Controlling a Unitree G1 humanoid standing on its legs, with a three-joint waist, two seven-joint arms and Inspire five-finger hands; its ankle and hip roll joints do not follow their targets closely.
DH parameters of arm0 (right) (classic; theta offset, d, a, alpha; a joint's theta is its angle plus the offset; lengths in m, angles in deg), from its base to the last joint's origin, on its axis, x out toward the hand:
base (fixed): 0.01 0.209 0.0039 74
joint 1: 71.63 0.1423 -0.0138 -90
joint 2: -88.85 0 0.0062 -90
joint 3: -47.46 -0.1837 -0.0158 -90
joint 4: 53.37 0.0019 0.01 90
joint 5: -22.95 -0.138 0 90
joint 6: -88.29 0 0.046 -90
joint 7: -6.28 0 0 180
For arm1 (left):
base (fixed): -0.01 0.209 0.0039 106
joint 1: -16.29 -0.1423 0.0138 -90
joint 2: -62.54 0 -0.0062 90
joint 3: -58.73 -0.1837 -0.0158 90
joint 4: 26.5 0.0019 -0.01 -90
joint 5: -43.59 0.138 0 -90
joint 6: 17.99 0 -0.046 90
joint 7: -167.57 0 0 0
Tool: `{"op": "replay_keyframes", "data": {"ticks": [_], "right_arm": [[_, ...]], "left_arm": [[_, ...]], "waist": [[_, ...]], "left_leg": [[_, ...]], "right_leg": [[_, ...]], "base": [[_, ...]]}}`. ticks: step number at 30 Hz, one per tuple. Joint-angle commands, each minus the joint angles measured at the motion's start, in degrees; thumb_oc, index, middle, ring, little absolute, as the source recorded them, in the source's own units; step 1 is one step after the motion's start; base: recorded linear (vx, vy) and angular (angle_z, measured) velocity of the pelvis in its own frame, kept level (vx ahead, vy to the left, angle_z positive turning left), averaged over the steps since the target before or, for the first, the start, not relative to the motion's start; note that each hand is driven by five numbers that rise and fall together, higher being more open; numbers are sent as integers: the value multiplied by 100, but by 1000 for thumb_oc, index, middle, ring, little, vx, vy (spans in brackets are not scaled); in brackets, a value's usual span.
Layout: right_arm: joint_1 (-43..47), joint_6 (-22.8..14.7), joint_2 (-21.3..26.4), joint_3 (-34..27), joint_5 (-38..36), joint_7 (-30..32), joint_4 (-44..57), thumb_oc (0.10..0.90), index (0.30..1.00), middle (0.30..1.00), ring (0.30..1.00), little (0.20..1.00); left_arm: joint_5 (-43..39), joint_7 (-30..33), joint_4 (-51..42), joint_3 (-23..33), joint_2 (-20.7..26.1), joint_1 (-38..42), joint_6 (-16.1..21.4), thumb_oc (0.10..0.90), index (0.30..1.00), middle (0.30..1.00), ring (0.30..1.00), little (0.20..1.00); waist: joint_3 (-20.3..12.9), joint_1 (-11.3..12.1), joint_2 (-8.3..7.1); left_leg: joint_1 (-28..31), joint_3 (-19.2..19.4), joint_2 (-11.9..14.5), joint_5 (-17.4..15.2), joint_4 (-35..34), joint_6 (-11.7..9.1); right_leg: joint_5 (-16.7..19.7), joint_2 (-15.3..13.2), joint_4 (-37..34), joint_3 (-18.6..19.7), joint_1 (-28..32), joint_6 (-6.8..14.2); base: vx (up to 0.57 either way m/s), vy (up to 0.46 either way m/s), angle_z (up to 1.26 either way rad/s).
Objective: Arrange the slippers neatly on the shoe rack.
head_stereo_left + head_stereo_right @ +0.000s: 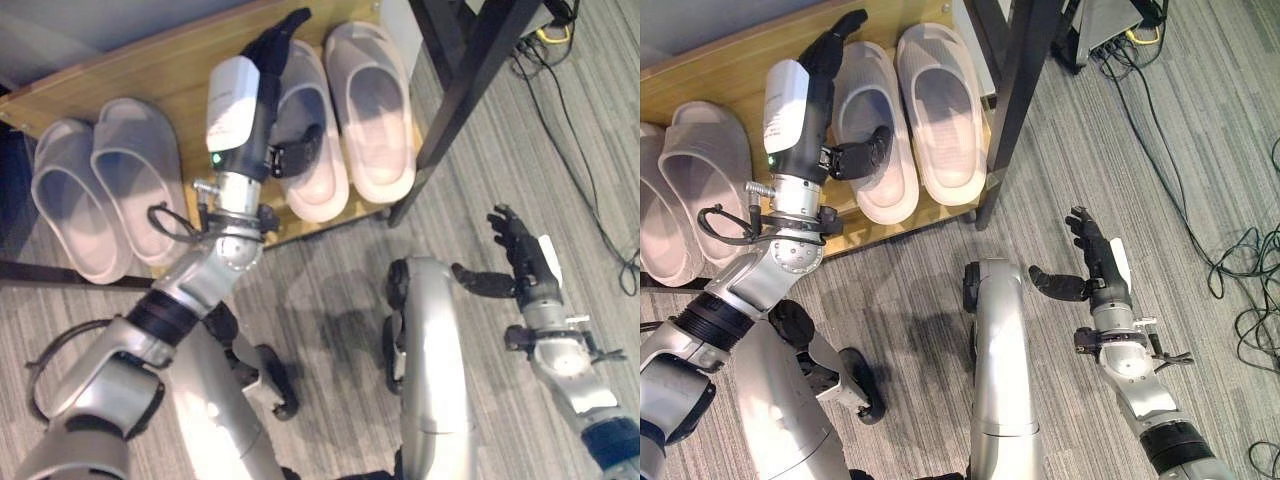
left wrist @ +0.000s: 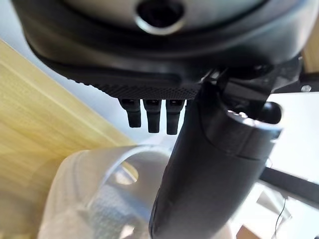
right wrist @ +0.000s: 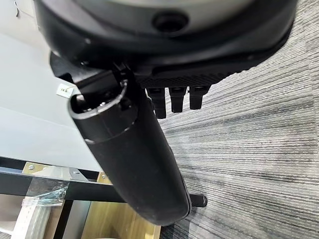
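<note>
A low wooden shoe rack point(image 1: 190, 75) runs across the head views from nine o'clock toward one o'clock, its light board standing on grey striped carpet point(image 1: 330, 290). Four pale slippers lie directly on the board, soles down, open sides up. One pair sits at about ten o'clock: the outer slipper point(image 1: 68, 200) and its mate point(image 1: 140, 170) touch side by side. The second pair sits near twelve o'clock: one slipper point(image 1: 312, 140) just beside the other point(image 1: 372, 110). On the carpet at two o'clock lie loose dark cables point(image 1: 590, 200), and a black frame leg point(image 1: 455, 110) stands at the rack's end.
</note>
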Motion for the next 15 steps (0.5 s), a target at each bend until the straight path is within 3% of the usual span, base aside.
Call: {"op": "replay_keyframes", "data": {"ticks": [1, 9, 15], "right_arm": [[447, -569, 39, -442, 211, 249, 295, 800, 900, 900, 900, 900], [283, -540, -45, -506, 346, 352, 422, 800, 900, 900, 900, 900], [135, -486, -177, -644, 429, 476, 439, 800, 900, 900, 900, 900]], "left_arm": [[312, 519, -618, 603, 18, 350, 482, 800, 900, 900, 900, 900], [391, 774, -1729, 1183, -6, -361, 635, 800, 900, 900, 900, 900], [-263, 540, -2469, 1543, -248, -1018, 997, 800, 900, 900, 900, 900]], "waist": [[-200, 134, -258], [-200, 208, -197], [-200, 256, -148]], "left_leg": [[-104, -85, -177, 78, -265, 192], [-104, -63, -198, 60, -258, 200], [-104, -59, -224, 63, -258, 228]], "right_leg": [[-537, -652, 445, 340, 451, 116], [-540, -680, 467, 324, 451, 123], [-514, -660, 461, 369, 451, 137]], "base": [[0, 0, 0], [0, 0, 0], [0, 0, 0]]}}
